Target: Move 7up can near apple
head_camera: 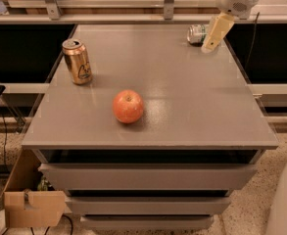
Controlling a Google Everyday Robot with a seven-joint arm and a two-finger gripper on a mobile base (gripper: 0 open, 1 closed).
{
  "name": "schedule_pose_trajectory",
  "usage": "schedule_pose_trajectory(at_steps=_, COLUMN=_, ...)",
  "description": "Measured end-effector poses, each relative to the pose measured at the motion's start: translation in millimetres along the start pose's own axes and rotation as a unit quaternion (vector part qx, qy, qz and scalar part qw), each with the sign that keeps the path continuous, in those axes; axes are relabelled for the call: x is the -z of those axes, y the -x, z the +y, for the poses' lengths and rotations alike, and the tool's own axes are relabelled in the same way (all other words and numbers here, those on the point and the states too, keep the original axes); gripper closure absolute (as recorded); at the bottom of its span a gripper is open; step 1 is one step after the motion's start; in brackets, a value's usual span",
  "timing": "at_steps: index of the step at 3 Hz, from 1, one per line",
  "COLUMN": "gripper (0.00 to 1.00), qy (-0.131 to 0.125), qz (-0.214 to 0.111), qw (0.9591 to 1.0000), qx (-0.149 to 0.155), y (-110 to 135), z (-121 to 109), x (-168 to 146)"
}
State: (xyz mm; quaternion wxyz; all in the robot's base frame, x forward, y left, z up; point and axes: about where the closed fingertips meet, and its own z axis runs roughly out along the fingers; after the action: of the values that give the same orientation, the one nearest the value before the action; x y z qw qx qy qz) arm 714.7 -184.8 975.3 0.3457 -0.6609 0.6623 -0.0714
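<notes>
The 7up can point(196, 34) lies on its side at the far right of the grey table point(182, 111), white-silver with green on its label. My gripper point(209, 47) hangs from the white arm at the top right. It is just right of the can and covers the can's right end. The apple point(128, 106), red-orange with a dimpled stem end, sits near the front middle of the table, far from the can.
A gold-bronze can point(77, 61) stands upright at the left side of the table. A metal rail point(108, 3) runs behind the far edge. Drawers lie under the tabletop, and a cardboard box point(33, 207) sits on the floor at lower left.
</notes>
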Motion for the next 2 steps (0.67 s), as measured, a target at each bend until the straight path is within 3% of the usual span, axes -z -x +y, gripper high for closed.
schedule_pose_trajectory(at_steps=1, gripper=0.00, qy=0.003, qz=-0.024, qw=0.9996, qx=-0.015, y=-9.7, z=-12.2, x=-37.6)
schedule_pose_trajectory(at_steps=2, gripper=0.00, qy=0.003, qz=-0.024, qw=0.9996, qx=-0.015, y=-10.3, z=-12.4, x=-39.7)
